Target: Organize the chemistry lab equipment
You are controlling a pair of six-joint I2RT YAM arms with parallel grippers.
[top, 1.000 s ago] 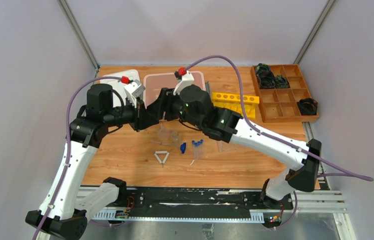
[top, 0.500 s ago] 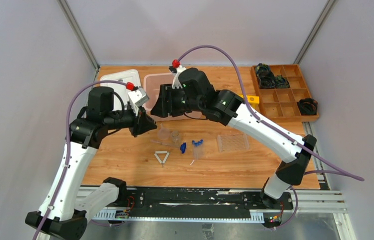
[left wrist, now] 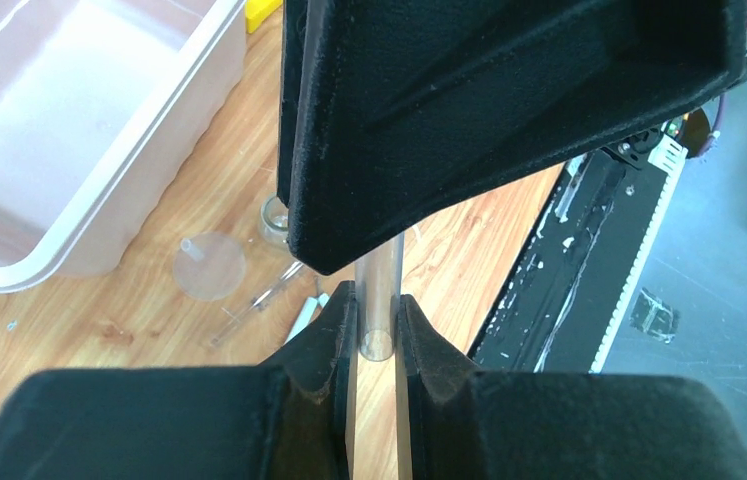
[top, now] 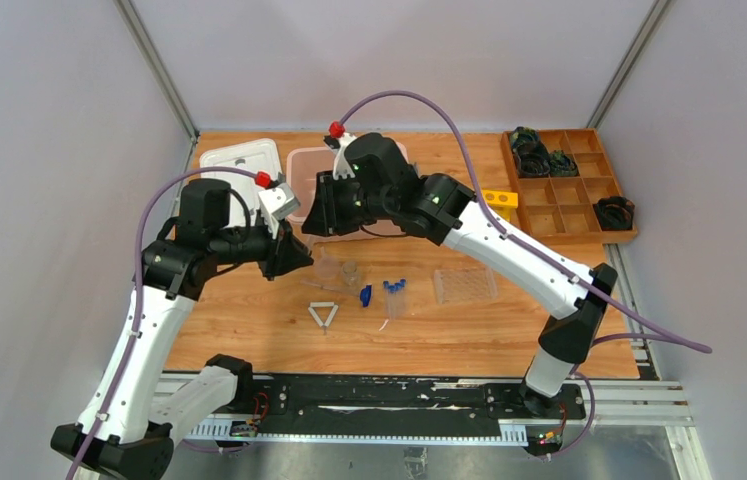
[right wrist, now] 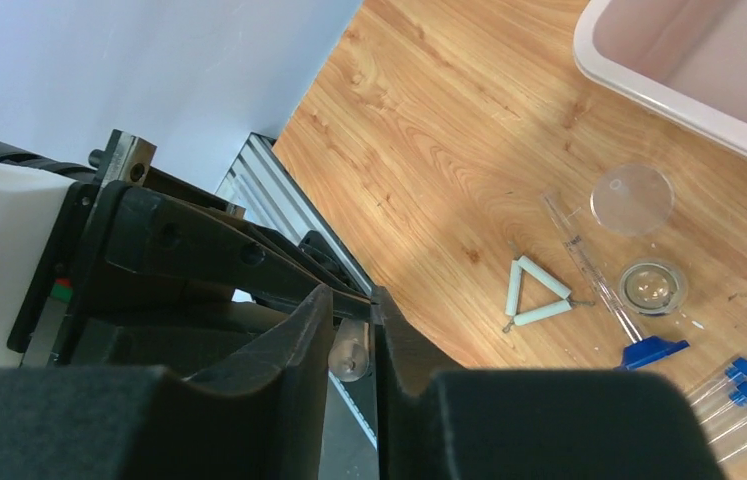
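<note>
Right arm is still in front of the pink bin (left wrist: 185,105). Right gripper (right wrist: 351,325) pinches a clear tube (left wrist: 382,285) (jaws narrow, one finger each side); left gripper (left wrist: 377,312) clamps the same tube. Tube is held off the table (top: 249,330), near the beakers (right wrist: 652,285) and white triangle frame (right wrist: 537,293).

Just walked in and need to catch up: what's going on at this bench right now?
The two arms meet above the table, just in front of the pink bin. The left hand is clamped on a clear tube, and the right hand grips the same tube, which looks like a handover. The white triangle, blue-capped tubes and clear tray lie on the wood below.
</note>
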